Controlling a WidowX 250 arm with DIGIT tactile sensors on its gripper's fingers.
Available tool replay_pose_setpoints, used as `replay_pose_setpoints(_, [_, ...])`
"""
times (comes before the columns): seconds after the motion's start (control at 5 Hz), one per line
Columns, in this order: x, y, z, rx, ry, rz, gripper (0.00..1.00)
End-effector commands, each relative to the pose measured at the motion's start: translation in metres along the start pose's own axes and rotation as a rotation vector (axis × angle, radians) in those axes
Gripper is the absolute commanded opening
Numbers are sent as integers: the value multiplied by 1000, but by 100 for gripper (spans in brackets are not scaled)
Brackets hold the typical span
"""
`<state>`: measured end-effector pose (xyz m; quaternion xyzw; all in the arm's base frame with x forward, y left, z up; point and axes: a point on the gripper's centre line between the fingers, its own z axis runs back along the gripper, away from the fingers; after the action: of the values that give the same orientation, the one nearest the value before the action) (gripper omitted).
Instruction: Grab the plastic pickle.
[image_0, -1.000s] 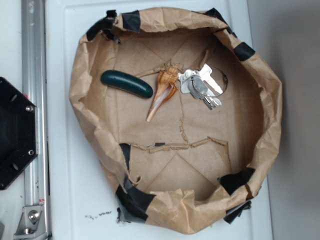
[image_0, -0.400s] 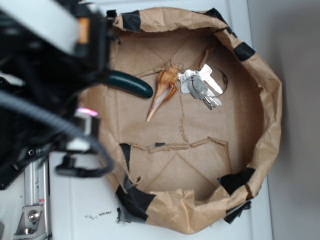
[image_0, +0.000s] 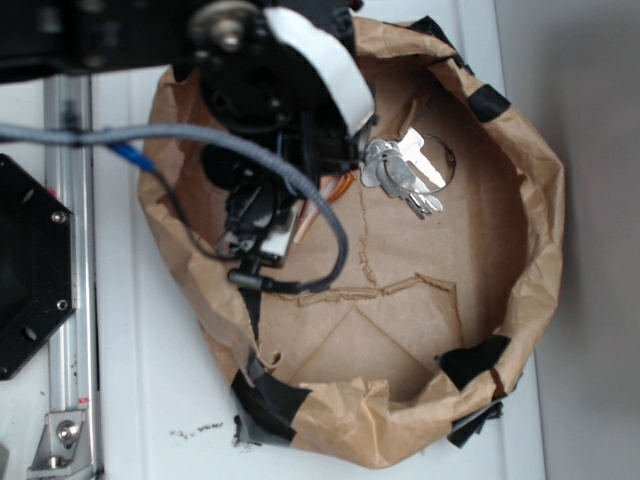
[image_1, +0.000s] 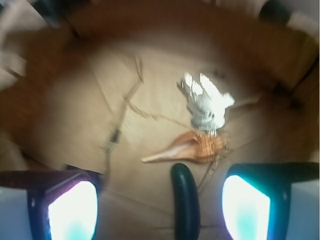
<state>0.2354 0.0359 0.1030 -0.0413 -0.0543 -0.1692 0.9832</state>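
Hovering wide over the plastic pickle (image_1: 185, 202), fingers spread apart!

Gripper (image_1: 159, 207) hangs with both pads (image_1: 72, 210) glowing either side of the dark green pickle, clear of it, nothing clamped. Just past the pickle's far end lies the orange shell (image_1: 192, 147), then the silver keys (image_1: 205, 102) touching it, all on the brown paper bowl's floor (image_1: 75, 115). A second ago the arm (image_0: 270, 90) was partly in view at the left; now it covers the bowl's upper-left part, hiding the pickle from the exterior camera. No readable writing anywhere.
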Motion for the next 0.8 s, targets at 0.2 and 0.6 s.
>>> replay_pose_setpoints(0.2, [-48,13,-83,130,169,-173,100])
replay_pose_setpoints(0.6, [-49,23,-72,169,135,-85,0])
